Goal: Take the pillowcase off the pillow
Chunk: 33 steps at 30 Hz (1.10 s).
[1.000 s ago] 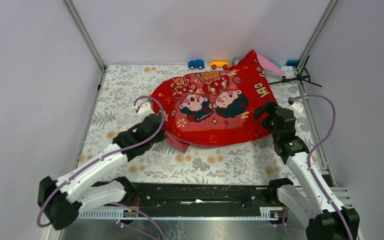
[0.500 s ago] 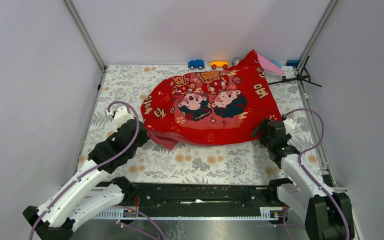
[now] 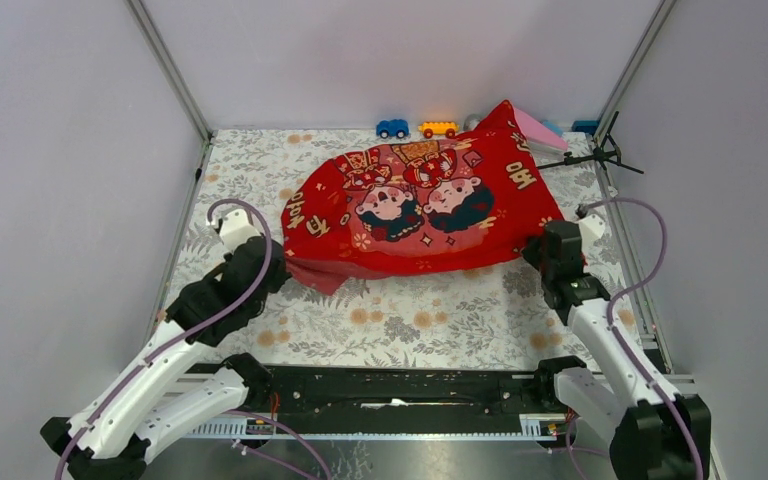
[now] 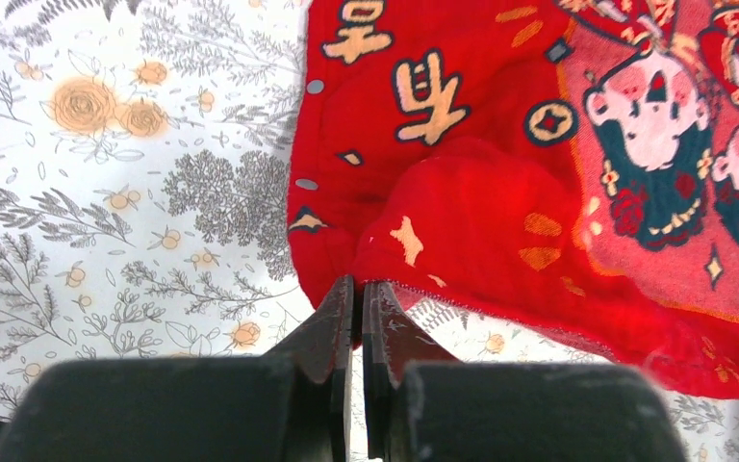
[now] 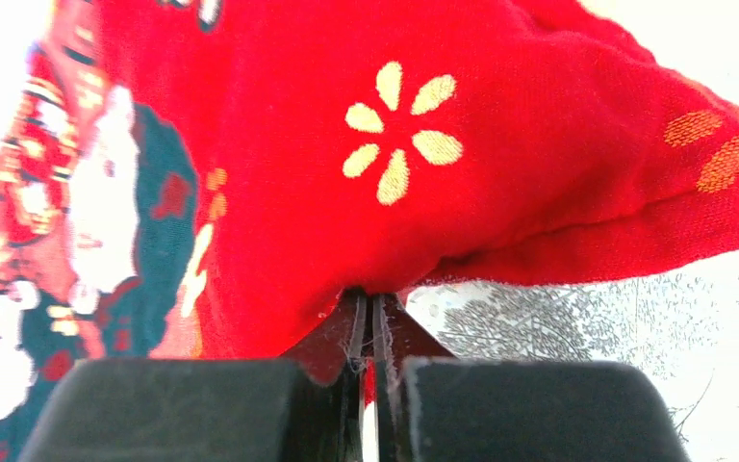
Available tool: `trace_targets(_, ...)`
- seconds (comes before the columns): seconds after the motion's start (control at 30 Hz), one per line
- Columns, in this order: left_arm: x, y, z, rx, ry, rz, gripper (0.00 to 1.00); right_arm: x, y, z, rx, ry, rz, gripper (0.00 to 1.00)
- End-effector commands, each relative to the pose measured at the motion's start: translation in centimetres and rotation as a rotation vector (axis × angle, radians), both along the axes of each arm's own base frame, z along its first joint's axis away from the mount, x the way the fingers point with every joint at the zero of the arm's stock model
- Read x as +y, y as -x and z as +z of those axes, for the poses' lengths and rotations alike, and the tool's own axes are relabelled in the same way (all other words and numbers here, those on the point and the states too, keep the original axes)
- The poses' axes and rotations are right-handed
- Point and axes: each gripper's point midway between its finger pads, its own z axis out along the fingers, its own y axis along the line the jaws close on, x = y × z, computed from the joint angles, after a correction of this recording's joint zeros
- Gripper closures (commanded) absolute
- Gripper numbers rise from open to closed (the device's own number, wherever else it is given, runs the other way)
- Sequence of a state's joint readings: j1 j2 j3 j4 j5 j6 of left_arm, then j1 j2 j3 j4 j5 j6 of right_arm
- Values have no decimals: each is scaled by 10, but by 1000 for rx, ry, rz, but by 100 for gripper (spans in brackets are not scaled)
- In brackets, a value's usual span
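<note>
Pillowcase (image 3: pixel 420 215) edge seemingly clamped in left claw (image 4: pixel 358 287) and right claw (image 5: pixel 367 300), now stretched straighter.

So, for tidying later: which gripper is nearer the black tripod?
Right. The right gripper, shut on the pillowcase, sits just nearside of the black tripod; the left gripper holds the opposite end.

The top camera looks down from behind; both wrist cameras closely face the pillowcase (image 3: pixel 420 215).
</note>
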<state>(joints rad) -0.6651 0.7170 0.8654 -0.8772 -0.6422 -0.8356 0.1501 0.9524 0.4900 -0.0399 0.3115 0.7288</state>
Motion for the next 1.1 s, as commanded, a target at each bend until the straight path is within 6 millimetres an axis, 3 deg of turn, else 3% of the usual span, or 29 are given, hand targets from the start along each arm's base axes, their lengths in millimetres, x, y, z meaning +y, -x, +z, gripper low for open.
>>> trace_targets(0.0, 15, -7, 54, -125, -34, 26, 100, -13, -10, 93, -201, 66, -22, 100)
trace_targets(0.3, 18, -8, 176, -305, -50, -50, 100, -26, 2, 292, -537, 107, -63, 100)
trace_targets(0.43, -5, 6, 245, -452, 54, -238, 98, -33, 11, 392, -707, 147, -86, 100)
trace_targets(0.47, -6, 14, 278, -517, 88, -267, 98, -34, 0, 407, -700, 170, -88, 100)
trace_targets(0.53, -1, 15, 313, -544, 71, -257, 100, -31, -17, 441, -696, 199, -76, 100)
trace_targets(0.6, 2, -2, 328, -527, 9, -198, 100, -23, -37, 460, -688, 199, -45, 100)
trace_targets(0.7, -8, -37, 313, -465, -58, -124, 100, -13, -71, 457, -642, 169, -22, 100)
trace_targets(0.77, -26, -64, 287, -393, -79, -131, 100, -8, -101, 432, -570, 160, -13, 100)
trace_targets(0.83, -41, -102, 249, -278, -28, -172, 100, -2, -135, 392, -471, 164, 1, 98)
trace_targets(0.87, -44, -120, 226, -209, 48, -204, 100, 3, -154, 366, -410, 169, 16, 80)
trace_targets(0.93, -44, -151, 182, -84, 167, -230, 100, 13, -183, 320, -284, 177, 77, 25)
trace_targets(0.97, -43, -160, 164, -32, 205, -236, 100, 22, -191, 301, -220, 178, 132, 10)
trace_targets(1.0, -44, -168, 149, 15, 225, -242, 97, 30, -193, 290, -172, 173, 184, 3)
trace_targets(1.07, -42, -175, 133, 72, 236, -250, 73, 42, -191, 277, -105, 170, 278, 1)
